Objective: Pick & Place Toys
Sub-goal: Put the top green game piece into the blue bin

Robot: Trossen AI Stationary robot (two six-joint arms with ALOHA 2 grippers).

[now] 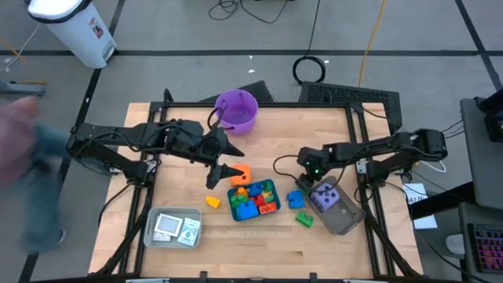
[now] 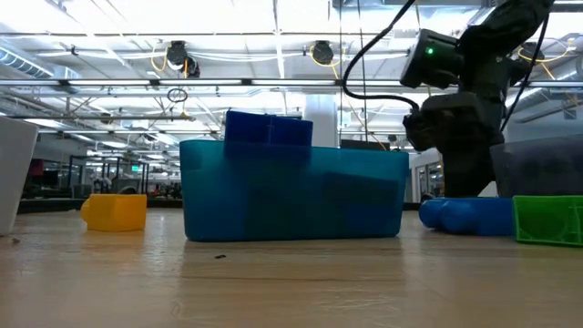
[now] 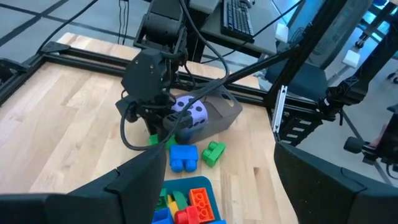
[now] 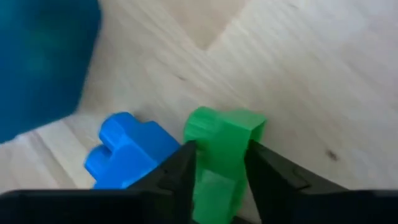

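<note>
My right gripper (image 1: 302, 182) (image 4: 219, 158) is shut on a small green brick (image 4: 222, 134) low over the table, just left of the grey tray (image 1: 346, 216) that holds the purple die (image 1: 326, 196). A blue brick (image 1: 295, 199) (image 4: 127, 152) lies on the table beside it, and a second green brick (image 1: 304, 219) lies nearer the front edge. My left gripper (image 1: 229, 159) is open and empty above the orange die (image 1: 240, 174), which rests on the table by the teal tray (image 1: 273, 189) of bricks. A yellow brick (image 1: 212, 201) lies to the tray's left. My right gripper pinches the green brick's two opposite sides (image 4: 205, 155) between its two fingers. The fingers slant down from the table's right side; the left wrist view shows the brick (image 3: 152, 140) under them. Whether the brick is clear of the table I cannot tell.
A purple bucket (image 1: 236, 110) stands at the far edge. A clear tray (image 1: 174, 228) with white-and-blue cards sits front left. A blurred person (image 1: 23, 157) stands off the table's left side. Bare wood lies along the front edge.
</note>
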